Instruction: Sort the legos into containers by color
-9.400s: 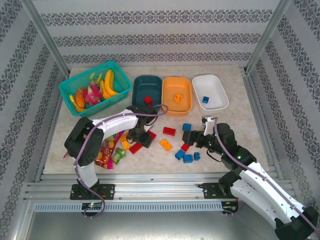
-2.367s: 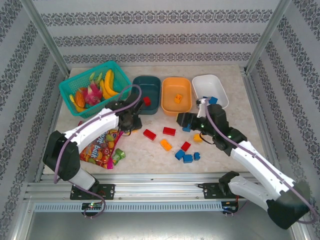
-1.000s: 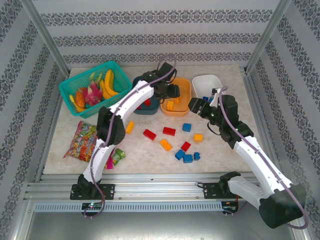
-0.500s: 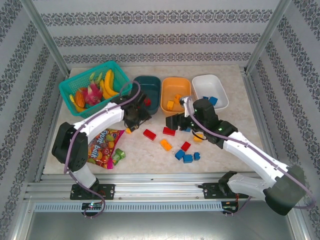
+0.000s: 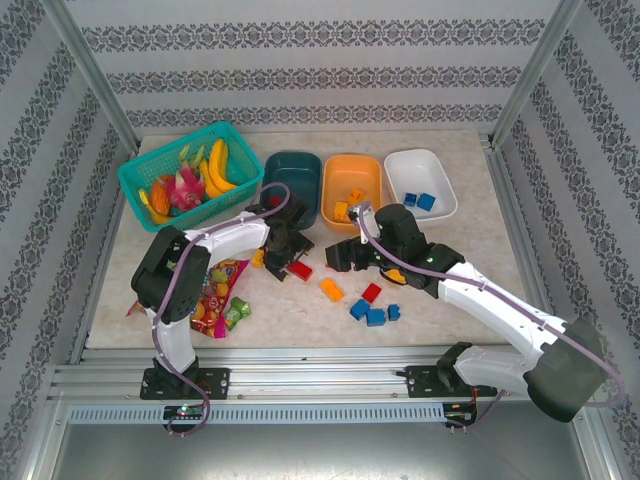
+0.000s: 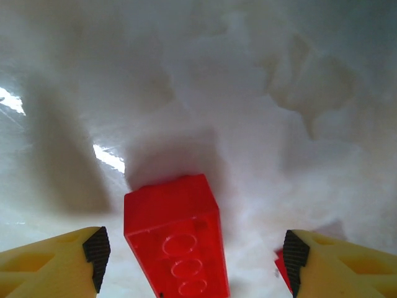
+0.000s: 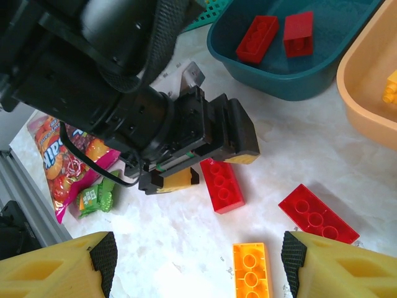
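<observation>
My left gripper [image 6: 192,261] is open and low over the table, its jaws on either side of a red lego [image 6: 177,239] without touching it. From the right wrist that same left gripper [image 7: 214,167] straddles the red lego [image 7: 221,184]. My right gripper [image 7: 197,257] is open above an orange lego [image 7: 251,270], with another red lego [image 7: 317,214] to its right. From above, the left gripper [image 5: 290,262] and right gripper [image 5: 338,258] face each other. The teal container [image 5: 300,165] holds red legos [image 7: 257,38], the orange container [image 5: 353,170] orange ones, the white container [image 5: 420,165] blue ones.
Loose red, orange and blue legos [image 5: 376,317] lie right of centre near the front. A candy bag [image 5: 210,290] lies at the left beside my left arm. A turquoise basket of toy fruit [image 5: 190,175] stands at the back left.
Both arms came back from the containers to the middle of the table. The left gripper dropped around the red lego and its jaws widened. The right gripper swung left over the loose legos.
</observation>
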